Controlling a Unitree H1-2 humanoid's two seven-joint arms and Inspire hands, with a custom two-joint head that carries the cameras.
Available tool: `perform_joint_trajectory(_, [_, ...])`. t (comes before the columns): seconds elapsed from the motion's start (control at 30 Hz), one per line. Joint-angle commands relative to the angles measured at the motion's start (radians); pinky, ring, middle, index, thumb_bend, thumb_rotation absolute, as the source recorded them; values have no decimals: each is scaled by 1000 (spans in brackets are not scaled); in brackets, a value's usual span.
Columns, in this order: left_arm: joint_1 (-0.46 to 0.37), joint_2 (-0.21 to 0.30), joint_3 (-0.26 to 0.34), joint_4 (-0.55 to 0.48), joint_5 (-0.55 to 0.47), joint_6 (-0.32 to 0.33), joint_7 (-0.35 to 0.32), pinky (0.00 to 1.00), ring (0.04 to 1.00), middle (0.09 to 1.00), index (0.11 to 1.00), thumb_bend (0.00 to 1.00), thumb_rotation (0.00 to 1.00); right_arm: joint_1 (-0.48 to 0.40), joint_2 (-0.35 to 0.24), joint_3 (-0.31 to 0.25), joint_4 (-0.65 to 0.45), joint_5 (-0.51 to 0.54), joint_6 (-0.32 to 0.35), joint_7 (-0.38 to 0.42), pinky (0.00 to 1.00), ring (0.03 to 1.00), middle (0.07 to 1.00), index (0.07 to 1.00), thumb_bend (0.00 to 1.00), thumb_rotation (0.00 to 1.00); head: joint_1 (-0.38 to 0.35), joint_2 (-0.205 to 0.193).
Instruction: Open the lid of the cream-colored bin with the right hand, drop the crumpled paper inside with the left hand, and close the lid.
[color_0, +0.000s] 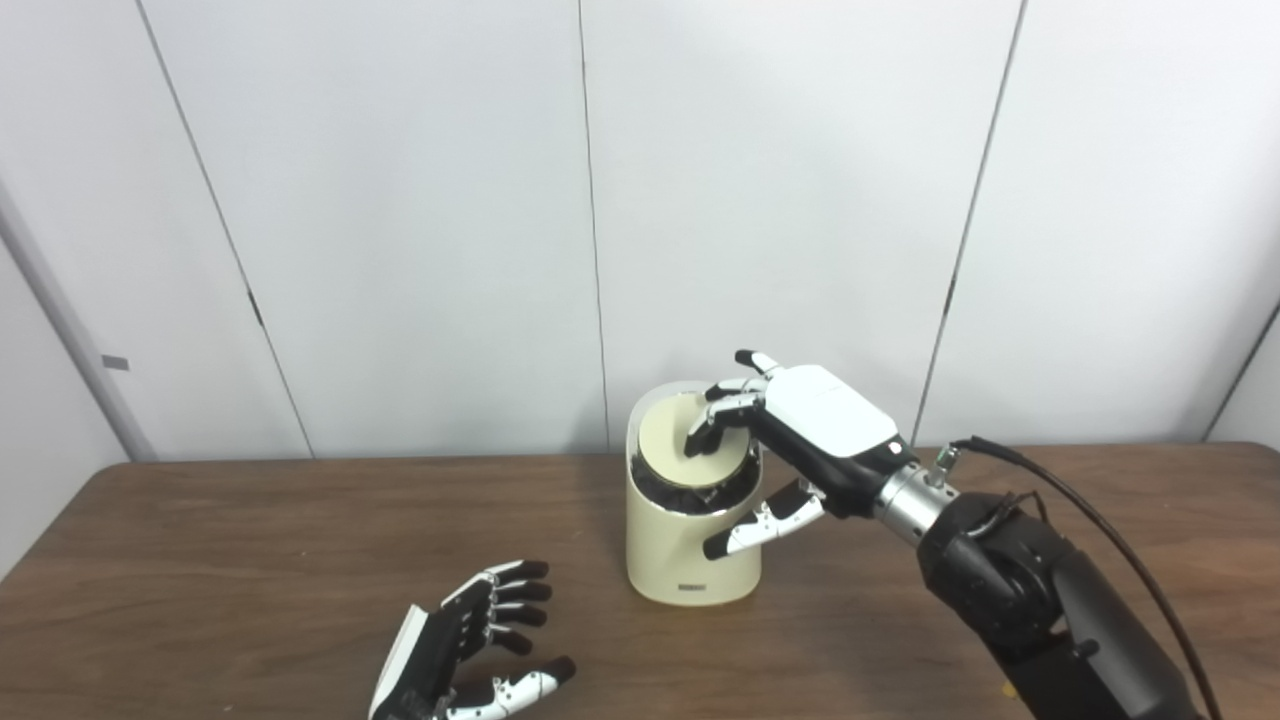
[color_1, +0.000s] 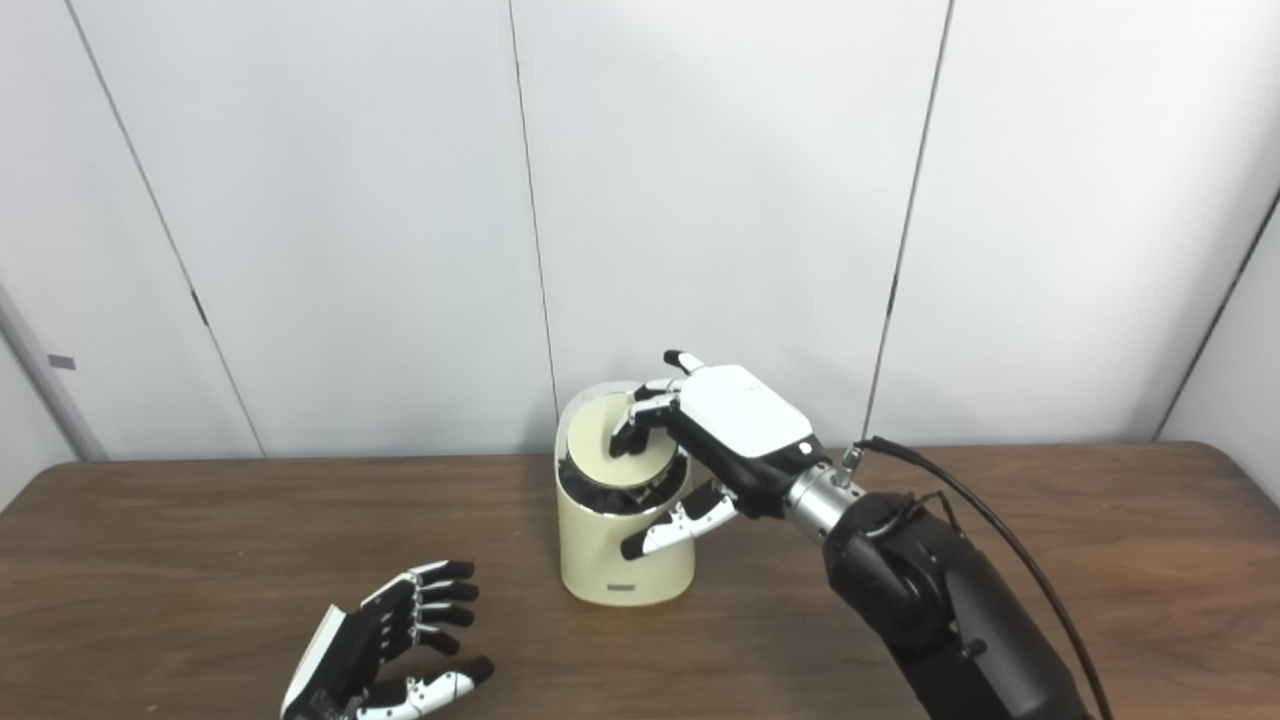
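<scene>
The cream-colored bin (color_0: 668, 552) stands upright on the brown table (color_0: 200, 560), near the middle. Its round lid (color_0: 668, 440) sits tilted in the top, and a dark band shows under its front edge. My right hand (color_0: 800, 430) reaches over the bin from the right. Its fingertips (color_0: 705, 432) rest on top of the lid and the thumb (color_0: 760, 525) hangs apart in front of the bin's side. My left hand (color_0: 470, 640) lies low at the table's front left, fingers spread, palm facing right, holding nothing. No crumpled paper is in view.
A white panelled wall (color_0: 400, 200) rises right behind the table's back edge. A black cable (color_0: 1080, 510) loops off my right wrist. The bin also shows in the right eye view (color_1: 600, 555).
</scene>
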Motion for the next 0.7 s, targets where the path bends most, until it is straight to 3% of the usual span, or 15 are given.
perform_joint_trajectory(0.0, [-13,-2,4,-37,3,-19,15,577,679,732,774,673,38,-23,-13,1,-21,3,-18,1,1000,856,643,642,701,465,1,1])
perform_joint_trajectory(0.2, [-10,-3,5,-47,2,-6,13,585,687,731,774,671,28,-21,-30,19,-17,-21,-49,-3,978,846,639,634,722,451,4,9])
perform_joint_trajectory(0.43, [-5,-3,6,-57,7,0,16,576,678,728,772,671,30,-33,-93,91,10,-151,-178,-71,939,840,632,628,719,489,9,17])
perform_joint_trajectory(0.67, [-3,-2,5,-68,6,9,16,573,674,728,771,669,31,-36,-114,127,24,-218,-208,-88,1000,836,620,616,742,490,10,22])
